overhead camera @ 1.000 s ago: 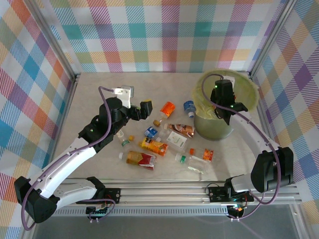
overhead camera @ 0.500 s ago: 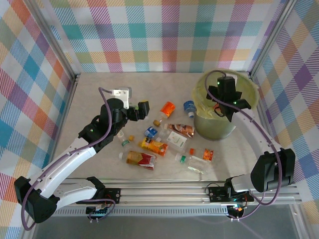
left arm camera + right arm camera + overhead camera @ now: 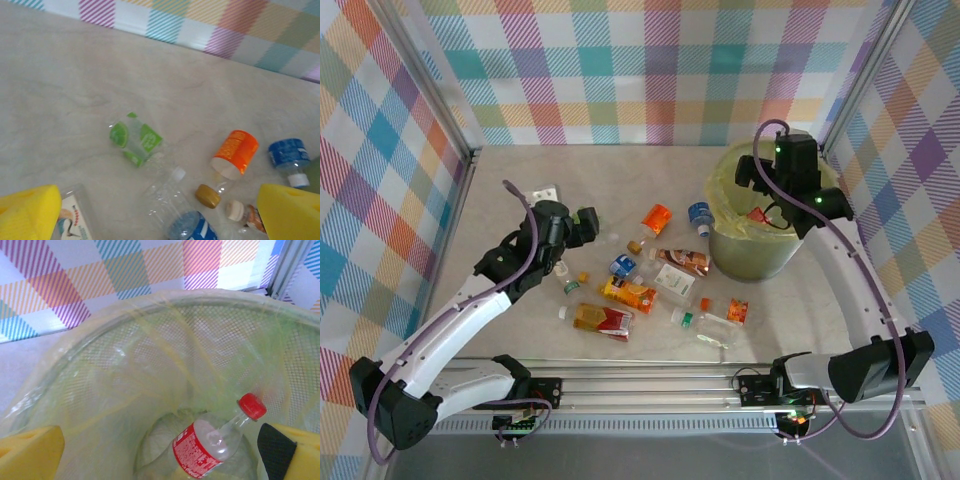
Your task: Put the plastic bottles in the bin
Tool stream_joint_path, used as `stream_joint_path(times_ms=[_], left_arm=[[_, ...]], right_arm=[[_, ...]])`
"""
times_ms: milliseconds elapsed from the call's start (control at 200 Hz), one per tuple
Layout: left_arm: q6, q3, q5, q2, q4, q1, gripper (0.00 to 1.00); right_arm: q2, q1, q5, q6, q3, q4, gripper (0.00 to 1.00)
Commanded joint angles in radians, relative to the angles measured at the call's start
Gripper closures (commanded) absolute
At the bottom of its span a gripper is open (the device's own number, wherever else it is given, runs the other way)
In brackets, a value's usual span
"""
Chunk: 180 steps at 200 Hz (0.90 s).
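Observation:
Several plastic bottles lie loose mid-table: an orange-labelled one (image 3: 657, 217), a blue one (image 3: 700, 215), a brown one (image 3: 682, 260) and a red-and-yellow one (image 3: 603, 318). My left gripper (image 3: 578, 235) hangs open to their left. In the left wrist view its open jaws (image 3: 159, 217) are above a clear blue-labelled bottle (image 3: 192, 225), with a green-labelled bottle (image 3: 135, 137) beyond. The bin (image 3: 750, 255) stands at the right. My right gripper (image 3: 785, 195) is open over its mouth. Inside the bin (image 3: 150, 315) lies a red-capped, red-labelled bottle (image 3: 210, 447), below the empty jaws (image 3: 160, 455).
Checkered walls close the table at the back and both sides, and the bin stands close to the right wall. A metal rail (image 3: 650, 385) runs along the near edge. Caps, including a gold one (image 3: 207, 196), sit on the bottles.
My right gripper has opened wide and risen from inside the bin toward its far rim. My left gripper has drawn back to the left, away from the bottles.

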<state>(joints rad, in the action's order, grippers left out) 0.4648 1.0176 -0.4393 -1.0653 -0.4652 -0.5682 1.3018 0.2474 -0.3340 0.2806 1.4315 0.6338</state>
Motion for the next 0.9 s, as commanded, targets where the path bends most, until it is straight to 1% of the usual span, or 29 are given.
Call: stream_joint_path(times_ms=[0,100,200,315,400,605,895], left_arm=[[0.129,-0.010,0.015,0.001,-0.090,0.056,0.00],[0.194,-0.039,0.099,-0.011,-0.114,0.129,0.00],[0.263,-0.087,0.221,-0.023,-0.113,0.218,0.00],[0.315,-0.137,0.301,-0.041,-0.104,0.282,0.00],[0.323,-0.154,0.338,-0.061,-0.106,0.302,0.00],[0.315,-0.169,0.375,-0.143,-0.132,0.321,0.00],[0.301,-0.211,0.407,-0.248,-0.070,0.346,0.00]], right_arm=[[-0.022,0.034,0.050,0.023,0.062,0.111,0.00],[-0.021,0.078,0.045,0.027,0.101,0.160,0.00],[-0.026,0.115,0.042,0.035,0.117,0.186,0.00],[-0.028,0.134,0.063,0.046,0.121,0.193,0.00],[-0.029,0.144,0.074,0.051,0.121,0.196,0.00],[-0.030,0.155,0.079,0.056,0.113,0.195,0.00],[-0.034,0.159,0.083,0.060,0.107,0.184,0.00]])
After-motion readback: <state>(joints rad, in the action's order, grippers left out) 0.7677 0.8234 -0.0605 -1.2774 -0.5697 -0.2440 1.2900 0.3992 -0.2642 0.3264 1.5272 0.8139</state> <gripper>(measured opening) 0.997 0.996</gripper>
